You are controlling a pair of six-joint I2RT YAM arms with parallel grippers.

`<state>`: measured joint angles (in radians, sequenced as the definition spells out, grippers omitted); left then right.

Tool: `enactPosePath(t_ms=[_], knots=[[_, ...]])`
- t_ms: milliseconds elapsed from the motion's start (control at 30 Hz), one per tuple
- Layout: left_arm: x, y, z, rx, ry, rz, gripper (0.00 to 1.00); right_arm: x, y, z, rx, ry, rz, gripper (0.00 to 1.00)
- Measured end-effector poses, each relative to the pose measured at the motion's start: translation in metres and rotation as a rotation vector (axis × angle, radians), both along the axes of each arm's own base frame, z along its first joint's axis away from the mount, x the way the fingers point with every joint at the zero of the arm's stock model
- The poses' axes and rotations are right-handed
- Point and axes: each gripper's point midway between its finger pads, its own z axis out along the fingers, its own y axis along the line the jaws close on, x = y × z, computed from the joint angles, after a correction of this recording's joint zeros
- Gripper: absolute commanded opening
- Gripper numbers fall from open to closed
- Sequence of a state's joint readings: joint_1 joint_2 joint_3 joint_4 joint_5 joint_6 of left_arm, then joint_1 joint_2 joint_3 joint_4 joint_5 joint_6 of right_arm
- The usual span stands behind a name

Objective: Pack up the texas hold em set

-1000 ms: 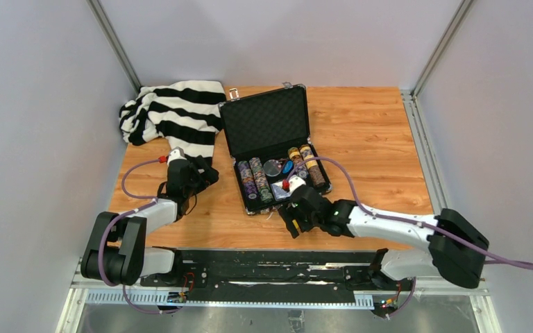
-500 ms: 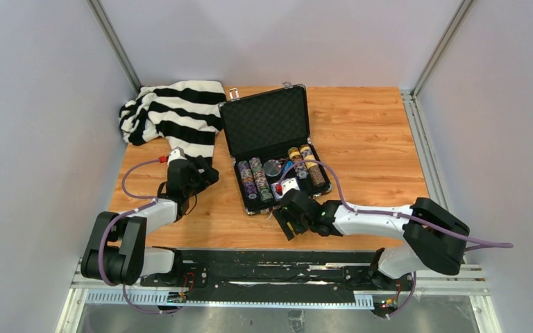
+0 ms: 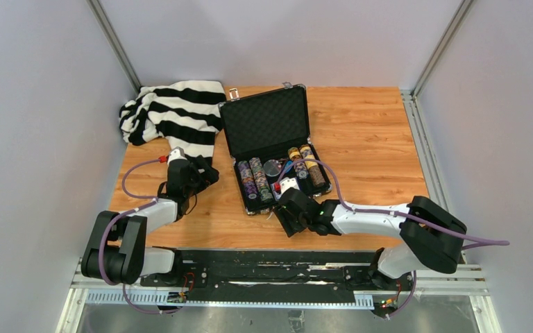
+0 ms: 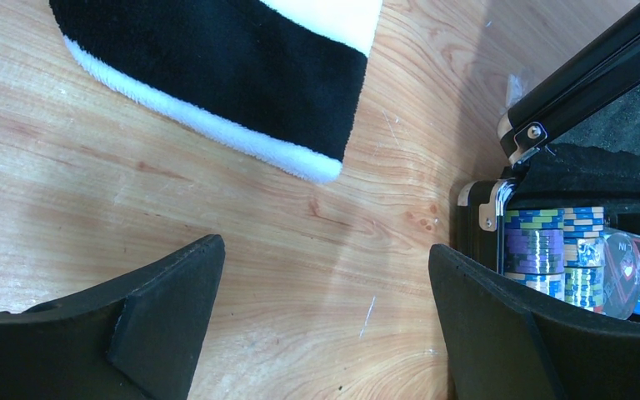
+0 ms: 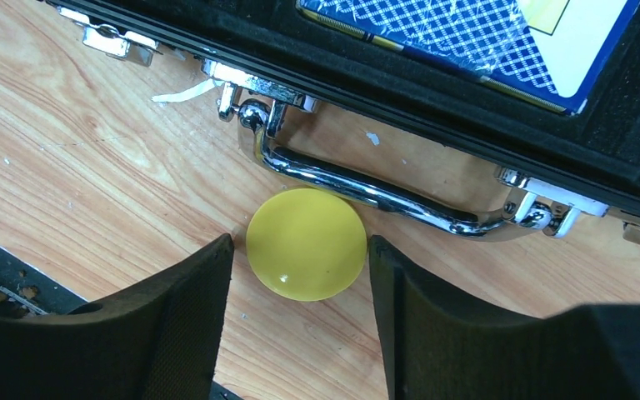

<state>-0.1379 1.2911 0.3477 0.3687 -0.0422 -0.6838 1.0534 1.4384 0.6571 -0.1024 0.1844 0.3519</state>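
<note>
The black hard case point(image 3: 266, 121) lies open in the middle of the table, lid up and foam showing. Chip rows point(image 3: 253, 179), discs and a card box fill its base. In the right wrist view a yellow disc point(image 5: 306, 242) lies on the wood just in front of the case's metal handle point(image 5: 367, 192). My right gripper point(image 5: 298, 250) is open and low, one finger on each side of the disc, close to its edges. The blue card box point(image 5: 467, 37) sits in the case. My left gripper point(image 4: 325, 250) is open and empty over bare wood, left of the case.
A black-and-white striped cloth point(image 3: 173, 114) lies at the back left, its corner point(image 4: 242, 75) just beyond my left gripper. Metal latches point(image 5: 104, 37) stick out of the case front. The table's near edge is right behind my right gripper.
My right gripper has moved left along the case front and the right arm's elbow has folded in. The left arm has not moved.
</note>
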Motion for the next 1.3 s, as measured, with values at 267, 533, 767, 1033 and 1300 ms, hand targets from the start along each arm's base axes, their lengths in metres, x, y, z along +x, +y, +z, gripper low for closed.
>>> enactPosePath(t_ms=[267, 533, 767, 1033, 1300], knots=[[0.0, 0.0, 0.0, 0.0, -0.002, 0.0, 0.98, 0.0, 0.0, 0.0, 0.002, 0.0, 0.0, 0.5], [0.0, -0.001, 0.0, -0.003, -0.002, -0.004, 0.98, -0.002, -0.003, 0.004, -0.002, 0.001, 0.0, 0.48], [0.0, -0.001, 0.0, -0.003, -0.002, -0.004, 0.98, -0.001, -0.004, 0.02, 0.021, -0.02, 0.004, 0.47], [0.0, -0.001, 0.0, -0.003, -0.002, -0.004, 0.98, 0.02, 0.007, 0.057, 0.045, -0.08, 0.014, 0.48], [0.0, -0.001, 0.0, -0.003, -0.001, -0.004, 0.98, 0.08, 0.024, 0.1, 0.068, -0.159, -0.006, 0.48]])
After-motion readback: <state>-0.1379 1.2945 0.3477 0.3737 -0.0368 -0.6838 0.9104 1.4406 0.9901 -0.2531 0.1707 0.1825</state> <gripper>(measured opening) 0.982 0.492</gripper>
